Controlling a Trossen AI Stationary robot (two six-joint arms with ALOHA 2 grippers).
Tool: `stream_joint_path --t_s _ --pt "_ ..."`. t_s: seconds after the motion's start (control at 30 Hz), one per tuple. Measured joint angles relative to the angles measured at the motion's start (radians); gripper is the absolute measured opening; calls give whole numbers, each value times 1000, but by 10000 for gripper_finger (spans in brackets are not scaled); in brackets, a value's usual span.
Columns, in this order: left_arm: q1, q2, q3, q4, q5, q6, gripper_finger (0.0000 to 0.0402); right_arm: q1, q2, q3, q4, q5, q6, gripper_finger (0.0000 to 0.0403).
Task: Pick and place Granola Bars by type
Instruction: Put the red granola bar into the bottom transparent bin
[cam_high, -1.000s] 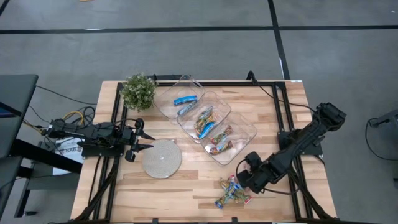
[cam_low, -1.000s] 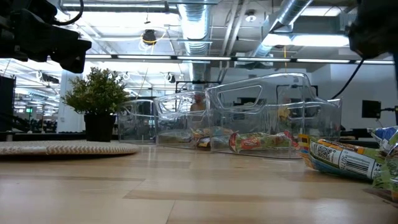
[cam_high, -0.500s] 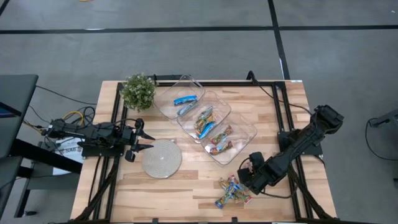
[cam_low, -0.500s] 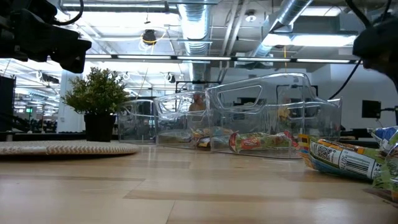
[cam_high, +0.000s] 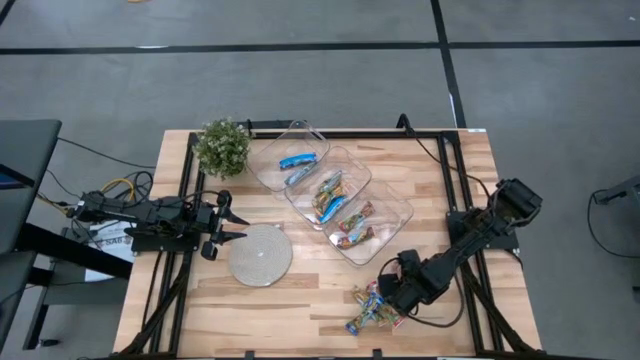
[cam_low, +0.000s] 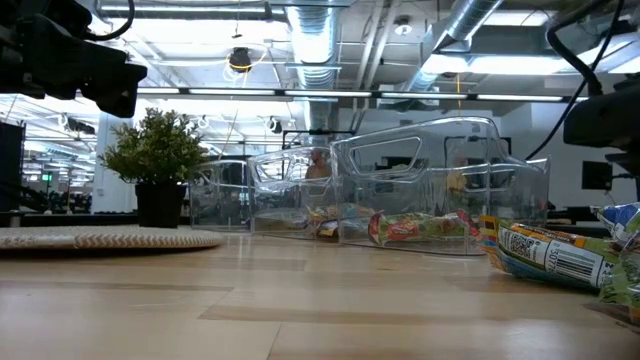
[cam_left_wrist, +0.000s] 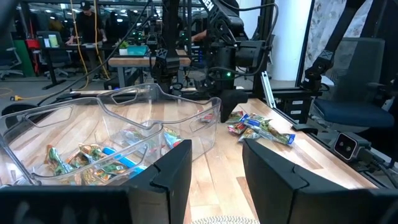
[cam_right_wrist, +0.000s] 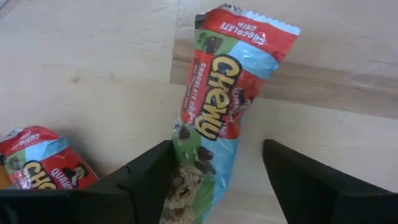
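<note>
Several multicoloured granola bars (cam_high: 372, 308) lie in a loose pile on the table's near right part. My right gripper (cam_high: 390, 296) hangs over this pile, pointing down and open. In the right wrist view one red, green and blue bar (cam_right_wrist: 214, 112) lies flat on the wood between the two fingers of my right gripper (cam_right_wrist: 219, 152). A second bar (cam_right_wrist: 42, 167) lies beside it. My left gripper (cam_high: 226, 228) waits open at the table's left edge.
Three clear trays stand in a slanting row. The far one (cam_high: 318, 140) holds blue bars, the middle one (cam_high: 362, 170) mixed bars, the near one (cam_high: 400, 208) multicoloured bars. A round woven disc (cam_high: 261, 254) lies near my left gripper. A potted plant (cam_high: 222, 146) stands at the far left.
My right gripper has come down toward the pile of bars on the near right, shifting slightly toward the table's near edge, and its wrist has rolled. The bars have stayed where they were.
</note>
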Motion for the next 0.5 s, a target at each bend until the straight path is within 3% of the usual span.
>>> stream_joint_path --t_s 0.13,0.5 --pt "0 0 0 0 0 0 138 -1 -5 -1 -8 -3 -27 223" --pt "0 0 0 0 1 0 138 7 -5 -3 -20 2 -53 100"
